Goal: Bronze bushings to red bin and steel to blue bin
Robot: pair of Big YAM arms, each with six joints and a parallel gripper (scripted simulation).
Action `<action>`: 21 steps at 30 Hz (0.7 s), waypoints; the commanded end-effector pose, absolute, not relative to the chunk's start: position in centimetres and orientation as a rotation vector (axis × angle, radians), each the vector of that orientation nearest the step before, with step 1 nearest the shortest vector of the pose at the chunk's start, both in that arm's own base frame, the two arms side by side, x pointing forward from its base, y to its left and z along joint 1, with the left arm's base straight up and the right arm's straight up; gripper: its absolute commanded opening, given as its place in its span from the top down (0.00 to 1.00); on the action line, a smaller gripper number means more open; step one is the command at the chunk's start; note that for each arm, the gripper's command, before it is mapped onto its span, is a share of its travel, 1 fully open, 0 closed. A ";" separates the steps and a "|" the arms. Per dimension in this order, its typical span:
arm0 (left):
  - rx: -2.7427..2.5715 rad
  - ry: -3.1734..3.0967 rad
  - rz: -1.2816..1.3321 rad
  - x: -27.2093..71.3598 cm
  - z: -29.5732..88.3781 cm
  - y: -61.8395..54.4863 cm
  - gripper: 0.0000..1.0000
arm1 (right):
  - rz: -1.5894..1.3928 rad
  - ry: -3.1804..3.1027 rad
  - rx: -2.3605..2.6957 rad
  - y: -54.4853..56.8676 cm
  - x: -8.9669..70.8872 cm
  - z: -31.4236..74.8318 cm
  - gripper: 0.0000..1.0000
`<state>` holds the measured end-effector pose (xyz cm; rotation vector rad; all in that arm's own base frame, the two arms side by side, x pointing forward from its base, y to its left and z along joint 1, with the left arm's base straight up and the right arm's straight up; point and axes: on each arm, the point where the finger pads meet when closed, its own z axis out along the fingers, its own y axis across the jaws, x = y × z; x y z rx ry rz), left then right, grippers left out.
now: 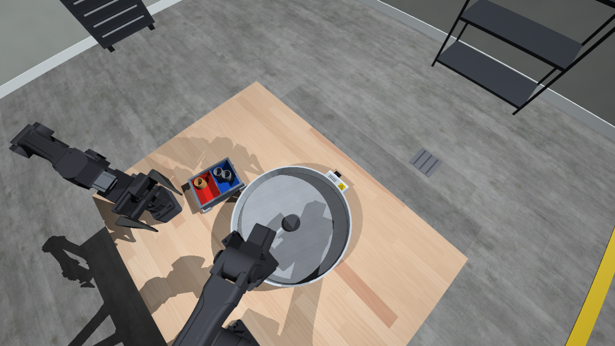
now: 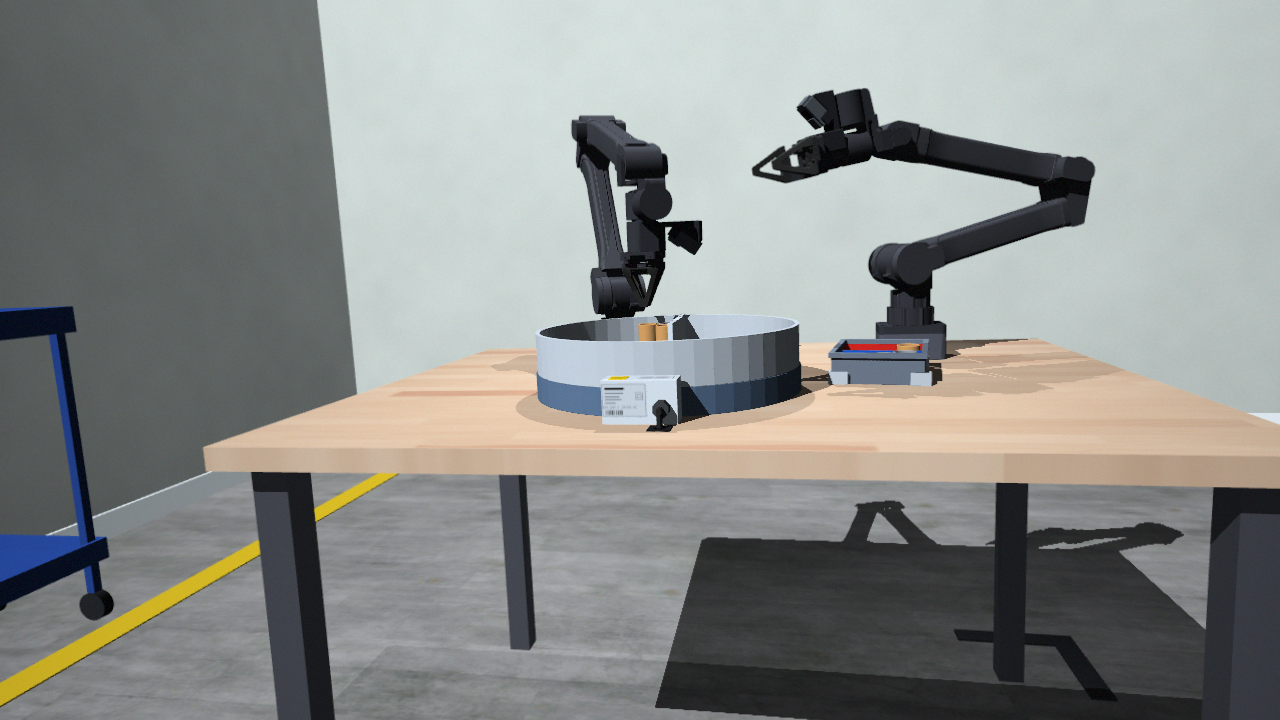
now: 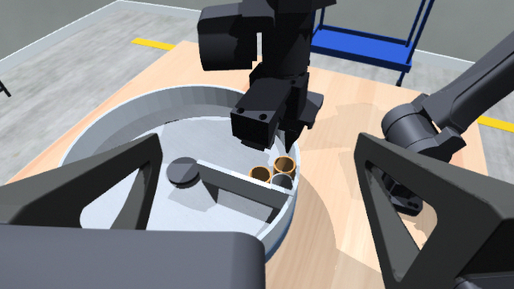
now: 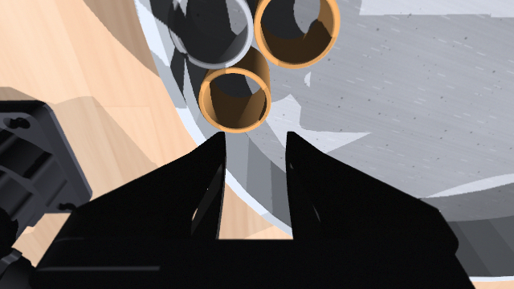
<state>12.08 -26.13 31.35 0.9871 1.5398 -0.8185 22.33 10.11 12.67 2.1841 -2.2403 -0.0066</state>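
A bronze bushing (image 3: pixel 284 165) (image 4: pixel 262 66) stands upright on the turntable (image 1: pixel 262 193) (image 3: pixel 152 213) (image 4: pixel 381 100) by its wall. A steel bushing (image 3: pixel 281 181) (image 4: pixel 237 48) and another bronze bushing (image 3: pixel 260 174) (image 4: pixel 297 50) stand close beside it, near the divider. My right gripper (image 3: pixel 279 148) (image 4: pixel 255 144) is partly open and empty, its tips near the first bronze bushing. My left gripper (image 1: pixel 169 213) is wide open and empty, high near the bins. The red bin (image 1: pixel 208 197) holds one bronze bushing (image 1: pixel 201 184). The blue bin (image 1: pixel 228 185) holds two steel bushings (image 1: pixel 217 173) (image 1: pixel 226 175).
The turntable's high wall (image 2: pixel 733 353) surrounds the bushings. A divider (image 3: pixel 237 177) runs from the dark hub (image 1: pixel 290 222) (image 3: pixel 183 170) to the wall. A white control box (image 1: pixel 336 181) (image 2: pixel 640 400) sits on the turntable's outer side. The right arm hides the bushings in the top view.
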 end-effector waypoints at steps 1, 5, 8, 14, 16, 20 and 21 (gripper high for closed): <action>0.970 1.516 -0.830 12.0 32.9 -26.0 0.00 | 0.006 -2.238 2.218 10.6 23.4 12.8 0.71; 0.970 1.516 -0.830 12.0 32.9 -26.0 0.00 | -0.005 -2.225 2.204 10.3 22.7 11.5 0.71; 0.983 1.532 -0.825 11.9 32.4 -26.0 0.00 | 0.001 -2.220 2.222 10.5 23.2 11.4 0.71; 1.024 1.554 -0.817 11.6 31.4 -25.9 0.00 | 0.010 -2.231 2.232 10.7 23.9 11.4 0.71; 1.065 1.594 -0.804 11.4 29.3 -25.9 0.00 | 0.010 -2.232 2.232 10.8 23.9 11.1 0.71; 1.109 1.627 -0.802 10.8 28.2 -25.5 0.00 | -0.005 -2.216 2.214 10.3 23.0 9.6 0.71; 1.119 1.636 -0.801 10.7 27.9 -25.4 0.00 | 0.003 -2.225 2.223 10.6 23.5 10.0 0.71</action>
